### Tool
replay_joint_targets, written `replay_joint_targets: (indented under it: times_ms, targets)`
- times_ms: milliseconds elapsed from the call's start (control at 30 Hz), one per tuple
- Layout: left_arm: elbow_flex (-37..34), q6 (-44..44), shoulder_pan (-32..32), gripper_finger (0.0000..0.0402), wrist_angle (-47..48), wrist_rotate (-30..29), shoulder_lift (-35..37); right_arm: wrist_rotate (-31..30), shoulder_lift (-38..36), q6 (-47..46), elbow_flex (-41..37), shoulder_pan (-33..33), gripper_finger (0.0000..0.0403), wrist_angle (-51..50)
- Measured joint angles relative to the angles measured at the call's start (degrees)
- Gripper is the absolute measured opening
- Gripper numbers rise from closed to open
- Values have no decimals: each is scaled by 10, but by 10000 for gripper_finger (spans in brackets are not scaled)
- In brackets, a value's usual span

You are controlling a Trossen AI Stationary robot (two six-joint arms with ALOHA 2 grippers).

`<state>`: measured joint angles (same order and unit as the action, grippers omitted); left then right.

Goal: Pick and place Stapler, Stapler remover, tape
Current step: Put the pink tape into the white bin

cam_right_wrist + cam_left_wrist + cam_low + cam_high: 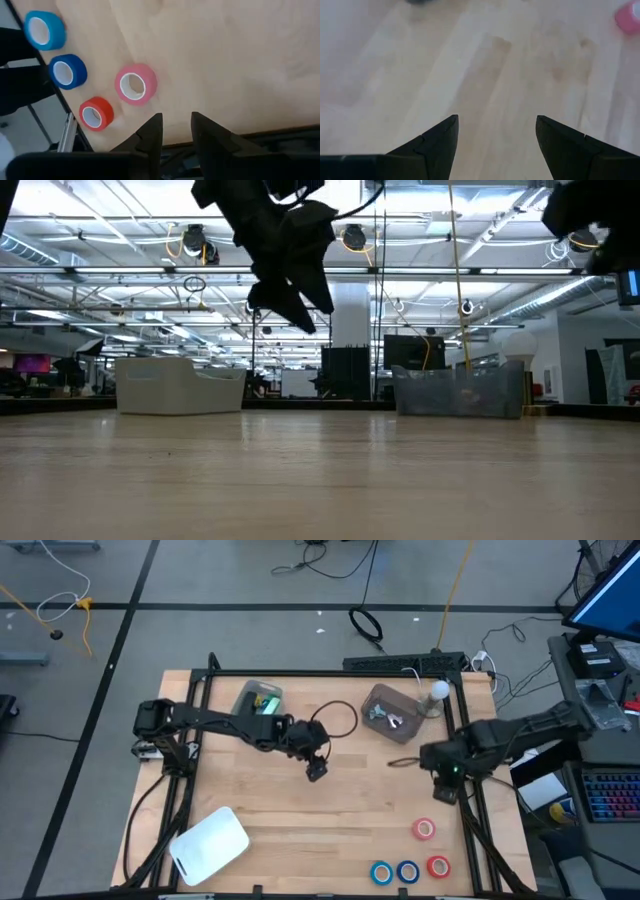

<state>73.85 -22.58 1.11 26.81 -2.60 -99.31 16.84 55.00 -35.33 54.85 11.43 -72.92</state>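
High view: four tape rolls near the desk front right corner. Pink tape sits apart; red tape, blue tape and light blue tape lie in a row. Likely light, stiff, smooth-sided; best pinched across the outer wall or through the core. Right gripper, fingers narrowly parted, empty, hangs just beside the pink roll. Left gripper, wide open, empty, hovers mid-desk.

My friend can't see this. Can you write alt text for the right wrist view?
Four tape rolls lie apart on a pale wooden table: light blue, dark blue, pink and red. The right end effector hangs above bare wood beside them, its dark fingers close together, holding nothing.
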Motion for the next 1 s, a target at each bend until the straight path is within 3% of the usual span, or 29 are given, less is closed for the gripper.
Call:
replay_joint_targets:
  times_ms: [367, 533, 733, 1000]
  targets:
    - [-26, 23, -29, 264, -60, 32, 0, 0, 0, -249, -122, 120, 130, 204]
    - [-26, 41, -37, 264, -76, 50, 0, 46, 2, -348, -174, 172, 149, 314]
    - [-26, 52, -42, 264, -75, 51, 0, 46, 2, -450, -227, 216, 145, 350]
    - [-26, 60, -42, 264, -75, 51, 0, 39, 5, -509, -231, 221, 140, 353]
